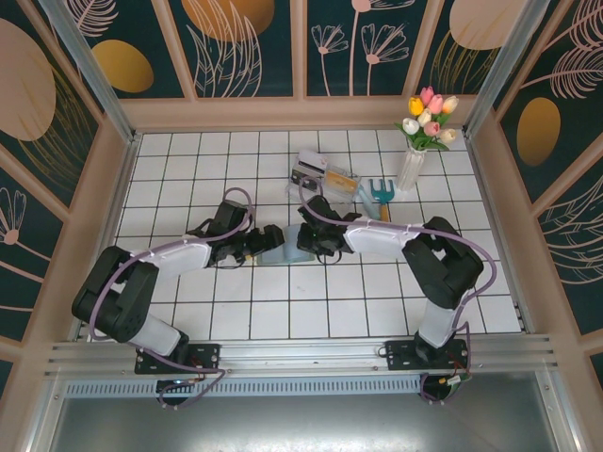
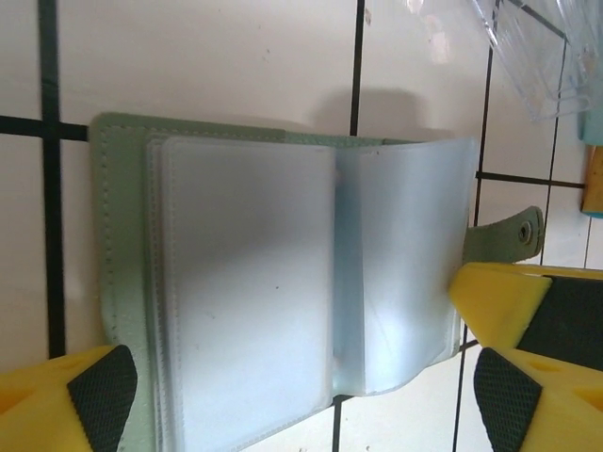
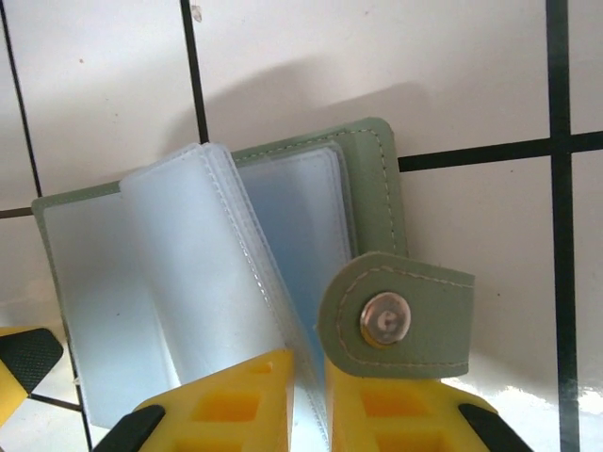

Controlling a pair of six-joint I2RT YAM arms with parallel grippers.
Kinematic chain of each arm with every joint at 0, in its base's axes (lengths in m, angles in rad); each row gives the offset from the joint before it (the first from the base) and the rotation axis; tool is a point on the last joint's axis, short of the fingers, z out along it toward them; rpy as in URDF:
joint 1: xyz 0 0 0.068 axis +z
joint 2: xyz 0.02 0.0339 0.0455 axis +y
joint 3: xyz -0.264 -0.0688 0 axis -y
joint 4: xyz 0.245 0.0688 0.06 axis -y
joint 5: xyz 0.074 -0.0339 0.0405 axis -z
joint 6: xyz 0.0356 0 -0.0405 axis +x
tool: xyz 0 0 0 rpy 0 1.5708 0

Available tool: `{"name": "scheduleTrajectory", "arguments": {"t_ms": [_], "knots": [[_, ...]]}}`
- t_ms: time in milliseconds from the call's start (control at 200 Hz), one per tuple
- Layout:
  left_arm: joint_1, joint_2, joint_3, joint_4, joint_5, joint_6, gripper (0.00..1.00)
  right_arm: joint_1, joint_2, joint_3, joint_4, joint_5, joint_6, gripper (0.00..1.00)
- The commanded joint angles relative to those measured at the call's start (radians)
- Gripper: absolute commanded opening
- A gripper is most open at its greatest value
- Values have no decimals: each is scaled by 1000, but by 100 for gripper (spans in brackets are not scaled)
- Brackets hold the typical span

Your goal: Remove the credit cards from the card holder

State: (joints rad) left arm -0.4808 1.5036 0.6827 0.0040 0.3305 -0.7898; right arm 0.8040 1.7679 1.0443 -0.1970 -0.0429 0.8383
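Card holder (image 1: 275,256) lies open on white tiled table (image 1: 188,169), ctr of top view, btwn both grippers. Left gripper (image 2: 306,400): fingers wide apart at lower left & lower right of its wrist view, straddling the holder, clear sleeves (image 2: 245,282) fanned btwn them. Right gripper (image 3: 311,410): yellow fingers nearly together at bottom of its view, at sleeve edges just beside the snap strap (image 3: 396,320). Sleeves cloudy, contents can't be told. Clear compartment tray (image 1: 325,177), teal garden fork (image 1: 380,193) & tulip vase (image 1: 412,168) sit further up, right of ctr.
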Motion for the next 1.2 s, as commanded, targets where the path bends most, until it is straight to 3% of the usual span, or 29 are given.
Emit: {"name": "scheduleTrajectory", "arguments": {"t_ms": [0, 170, 410, 711, 991, 1196], "knots": [[-5, -20, 6, -55, -50, 17, 91, 1, -55, -10, 32, 8, -31, 18], [-7, 12, 23, -46, 25, 37, 81, 12, -30, 2, 36, -6, -33, 18], [-8, 36, 44, -43, 39, 38, 77, 50, -55, 55, -100, 204, -18, 21], [-8, 57, 51, -40, 47, 32, 74, 50, -26, 25, 25, 26, -46, 23], [-8, 69, 45, -32, 64, 32, 68, 49, 57, 42, 5, -4, -21, 23], [-8, 76, 38, -27, 62, 29, 71, 49, 81, 31, -4, -16, -9, 22]]}}
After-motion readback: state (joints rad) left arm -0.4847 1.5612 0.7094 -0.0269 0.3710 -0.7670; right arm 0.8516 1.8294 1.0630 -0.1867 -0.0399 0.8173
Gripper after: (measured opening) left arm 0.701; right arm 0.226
